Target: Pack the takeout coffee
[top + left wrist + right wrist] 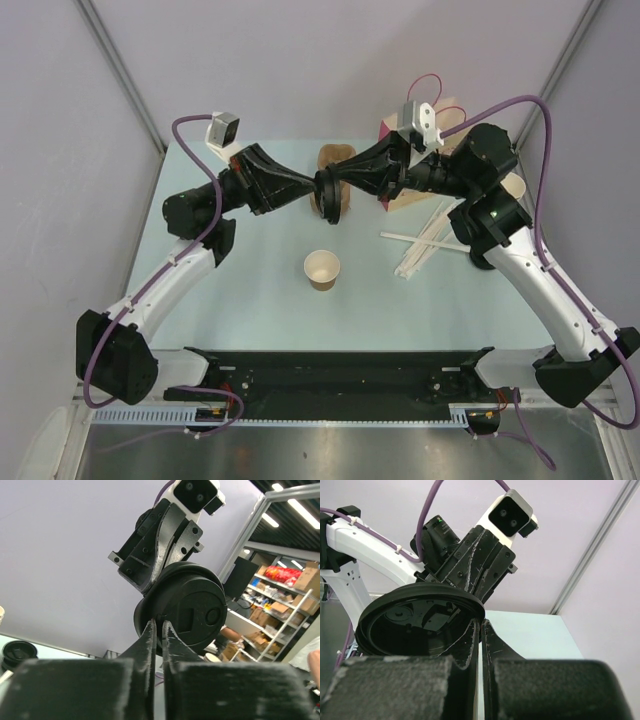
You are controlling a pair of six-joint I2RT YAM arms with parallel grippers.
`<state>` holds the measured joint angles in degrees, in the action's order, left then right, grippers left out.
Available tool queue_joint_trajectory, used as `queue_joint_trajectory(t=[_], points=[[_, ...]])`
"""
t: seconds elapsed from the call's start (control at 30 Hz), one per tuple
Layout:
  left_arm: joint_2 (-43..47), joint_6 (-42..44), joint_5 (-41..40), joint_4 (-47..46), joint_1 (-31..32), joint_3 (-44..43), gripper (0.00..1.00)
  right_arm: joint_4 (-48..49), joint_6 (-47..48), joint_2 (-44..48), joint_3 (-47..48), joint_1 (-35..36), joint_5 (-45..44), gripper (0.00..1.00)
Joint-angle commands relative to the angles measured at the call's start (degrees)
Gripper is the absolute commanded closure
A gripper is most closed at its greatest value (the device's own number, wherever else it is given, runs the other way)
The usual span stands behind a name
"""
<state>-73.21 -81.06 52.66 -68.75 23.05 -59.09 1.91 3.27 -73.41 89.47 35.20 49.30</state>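
While left end effector and right end effector both pinch lid rim over counter far middle, likely handover to regrip; cup stands open mid-counter, awaiting lid.

Bright, even diffuse light with faint shadows; near tool fingers softly blurred, black lid sharp.

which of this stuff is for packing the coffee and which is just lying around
For the job:
cup
lid
pink bag

Lying about:
white sticks
spare lid
brown card
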Motion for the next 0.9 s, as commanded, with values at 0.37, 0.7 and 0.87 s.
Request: queue_joint_trajectory(t=[0.37,0.7,0.87], points=[[1.0,4.1,0.7,10.6,-2.8,-2.1,1.0,-1.4,6.1,4.2,-2.5,0.1,-7.5,0.55],[6.8,37.1,1.6,53.3,-5.6,-6.1,1.0,-16.1,9.7,9.3,-8.5,-4.9,-13.2,0.0],[6.9,56.8,-7.6,77.8,-5.5,-10.4,1.0,-23.0,7.6,12.4,-10.5,-10.1,-20.3,0.0]])
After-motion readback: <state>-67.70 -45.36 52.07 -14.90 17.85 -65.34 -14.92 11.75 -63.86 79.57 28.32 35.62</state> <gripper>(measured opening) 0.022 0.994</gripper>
